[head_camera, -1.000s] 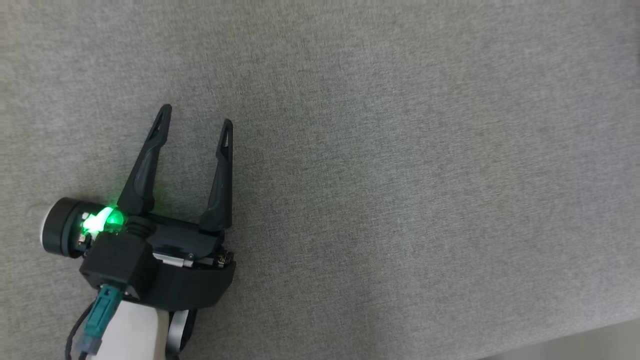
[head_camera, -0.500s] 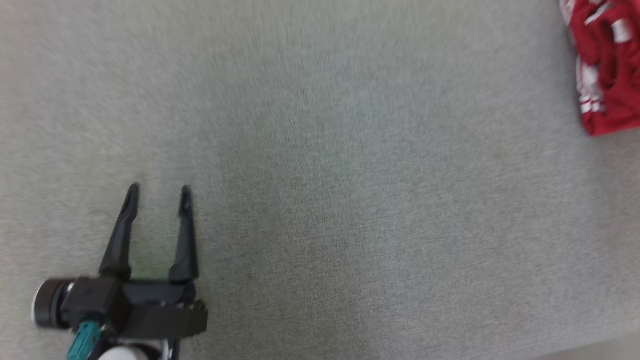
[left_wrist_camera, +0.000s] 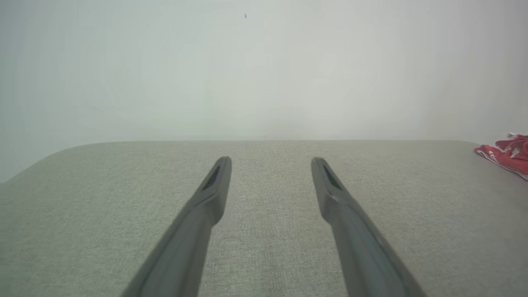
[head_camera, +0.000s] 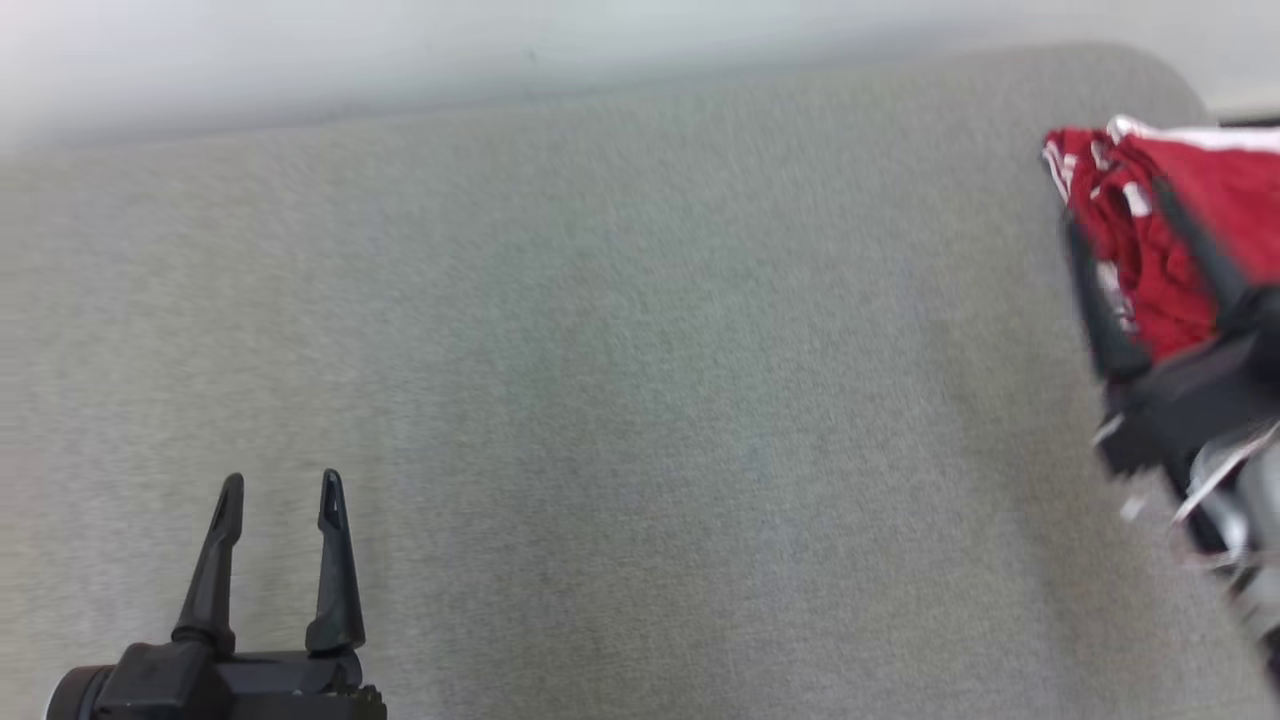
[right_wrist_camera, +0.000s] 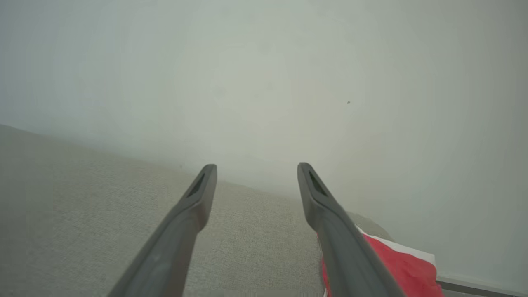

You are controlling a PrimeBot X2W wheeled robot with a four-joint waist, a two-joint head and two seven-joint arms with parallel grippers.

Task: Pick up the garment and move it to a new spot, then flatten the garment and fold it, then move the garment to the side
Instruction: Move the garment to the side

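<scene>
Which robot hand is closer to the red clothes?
Right. The right gripper is open right at the red garment; the left gripper is far off across the grey surface, also open.

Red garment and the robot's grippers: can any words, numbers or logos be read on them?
No text can be read.
red garment: white stripes or marks, too blurred to tell if any are letters.
left gripper: plain dark fingers, no label seen.
right gripper: blurred, nothing readable.
</scene>
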